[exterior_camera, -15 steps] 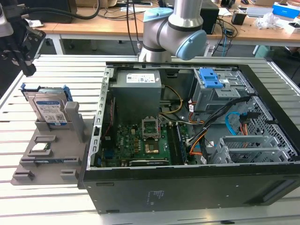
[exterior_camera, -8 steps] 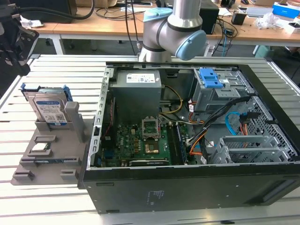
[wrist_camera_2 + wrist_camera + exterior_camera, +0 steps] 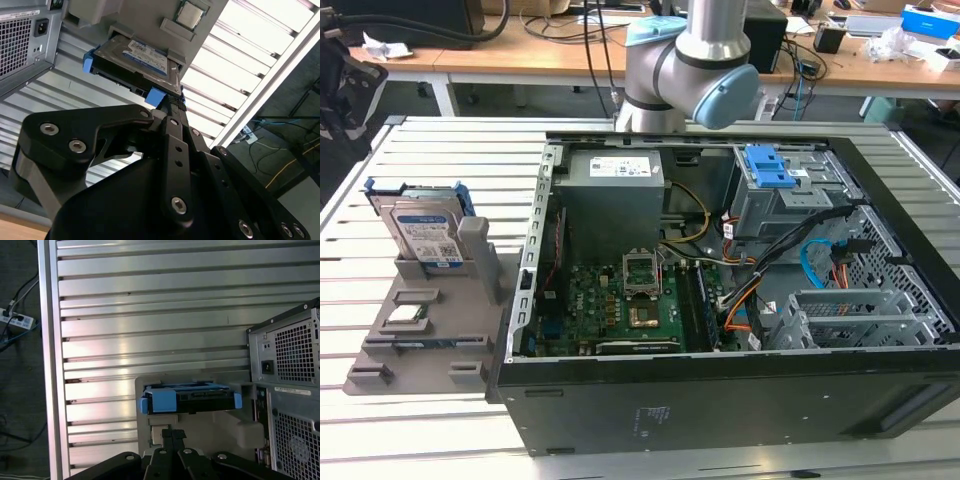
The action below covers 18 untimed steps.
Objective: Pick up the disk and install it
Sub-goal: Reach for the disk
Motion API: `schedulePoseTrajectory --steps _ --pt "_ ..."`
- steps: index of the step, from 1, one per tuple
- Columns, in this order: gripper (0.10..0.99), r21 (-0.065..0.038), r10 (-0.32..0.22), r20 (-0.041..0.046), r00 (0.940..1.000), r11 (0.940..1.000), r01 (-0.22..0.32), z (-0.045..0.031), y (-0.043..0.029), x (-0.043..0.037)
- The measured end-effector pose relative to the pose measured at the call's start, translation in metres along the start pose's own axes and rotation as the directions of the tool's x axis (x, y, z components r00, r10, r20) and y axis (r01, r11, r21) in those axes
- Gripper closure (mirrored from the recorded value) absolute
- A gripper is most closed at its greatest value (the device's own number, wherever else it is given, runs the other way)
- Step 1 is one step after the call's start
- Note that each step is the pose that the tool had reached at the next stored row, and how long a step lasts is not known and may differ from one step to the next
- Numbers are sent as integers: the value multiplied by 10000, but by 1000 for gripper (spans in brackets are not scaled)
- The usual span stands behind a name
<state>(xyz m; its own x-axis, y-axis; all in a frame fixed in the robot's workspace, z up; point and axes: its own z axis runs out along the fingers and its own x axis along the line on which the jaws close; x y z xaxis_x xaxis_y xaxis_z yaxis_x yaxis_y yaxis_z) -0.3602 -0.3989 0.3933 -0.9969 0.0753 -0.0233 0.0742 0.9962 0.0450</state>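
Note:
The disk [image 3: 425, 232] stands on edge in a slot at the back of a grey holder [image 3: 430, 330], at the exterior view's left of the open computer case. It is silver, with a white and blue label and blue rails. In both wrist views the disk [image 3: 137, 62] [image 3: 190, 397] lies just beyond my black gripper [image 3: 172, 102] [image 3: 172, 434]. The gripper's fingers are together with nothing between them, and they stand apart from the disk. The arm [image 3: 690, 60] rises behind the case.
The open computer case [image 3: 720, 400] lies on the slatted metal table [image 3: 420, 150]. It holds the motherboard [image 3: 630, 300], a grey power-supply box [image 3: 613, 190] and a drive bay with a blue latch [image 3: 767, 167]. A small processor chip [image 3: 405, 320] sits on the holder.

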Motion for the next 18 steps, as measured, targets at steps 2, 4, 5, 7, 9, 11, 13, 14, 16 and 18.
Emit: schedulePoseTrajectory --steps 2,4,5,7,9,11,13,14,16,18 --pt "980 0 0 0 10000 10000 0 -1 -2 30" --pt "980 0 0 1 10000 10000 0 -1 -5 66" --pt "980 0 0 0 10000 10000 0 -2 -6 83" --pt "980 0 0 0 10000 10000 0 -3 -9 119" --pt "980 1 -1 -1 10000 10000 1 -4 -11 148" --pt "980 0 0 0 10000 10000 0 -5 -15 199" --pt "980 -1 0 0 10000 10000 0 -6 -17 236" --pt "980 0 0 0 10000 10000 0 -6 -18 249" --pt "980 0 0 1 10000 10000 0 -7 -20 273" --pt "980 -1 -1 1 10000 10000 1 -7 -21 273"
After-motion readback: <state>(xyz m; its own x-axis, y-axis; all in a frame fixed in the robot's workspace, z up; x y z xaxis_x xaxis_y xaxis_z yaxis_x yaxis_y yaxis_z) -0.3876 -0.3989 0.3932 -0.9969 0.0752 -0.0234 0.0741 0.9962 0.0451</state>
